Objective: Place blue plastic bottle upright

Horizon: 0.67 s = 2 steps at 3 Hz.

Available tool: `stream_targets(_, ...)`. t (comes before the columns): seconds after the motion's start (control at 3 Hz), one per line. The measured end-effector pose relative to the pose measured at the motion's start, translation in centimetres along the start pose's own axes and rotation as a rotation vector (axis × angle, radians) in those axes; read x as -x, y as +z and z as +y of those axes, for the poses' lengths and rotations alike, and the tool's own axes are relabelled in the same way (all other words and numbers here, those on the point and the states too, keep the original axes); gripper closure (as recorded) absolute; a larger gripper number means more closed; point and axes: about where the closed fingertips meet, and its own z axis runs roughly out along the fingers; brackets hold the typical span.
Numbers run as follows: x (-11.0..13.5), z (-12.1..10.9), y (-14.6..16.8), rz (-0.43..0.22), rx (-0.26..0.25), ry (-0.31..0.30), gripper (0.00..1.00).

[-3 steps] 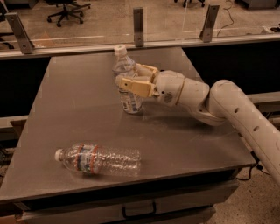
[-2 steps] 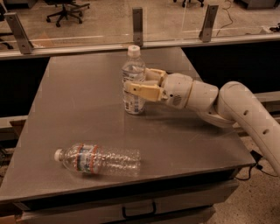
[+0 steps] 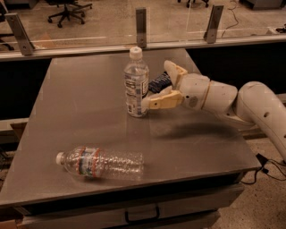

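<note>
Nearest the camera, a drawer handle (image 3: pixel 140 217) sits under the front edge of the grey table (image 3: pixel 76 107). On the near left of the table top a ribbed clear bottle (image 3: pixel 102 163) with a red-and-blue label band lies on its side, white cap pointing left. Further back, near mid-table, the blue plastic bottle (image 3: pixel 136 84) stands upright on its base, white cap up, white label facing the camera. The gripper (image 3: pixel 156 86) is just to its right at label height, jaws spread. The lower finger ends at the bottle's foot, possibly touching it; contact cannot be confirmed. The white arm (image 3: pixel 252 105) extends off to the right. Behind the table is a glass barrier on metal posts (image 3: pixel 141 27), with an office chair (image 3: pixel 67 9) beyond.
</note>
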Motion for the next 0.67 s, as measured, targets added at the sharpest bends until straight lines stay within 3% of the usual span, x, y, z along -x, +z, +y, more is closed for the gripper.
stream_targets(0.33, 2.6, -1.0, -2.3, 0.053, -0.020, -0.062, 0.00)
stream_targets(0.67, 10.1, -2.7, -7.7, 0.203, -0.091, -0.247, 0.00)
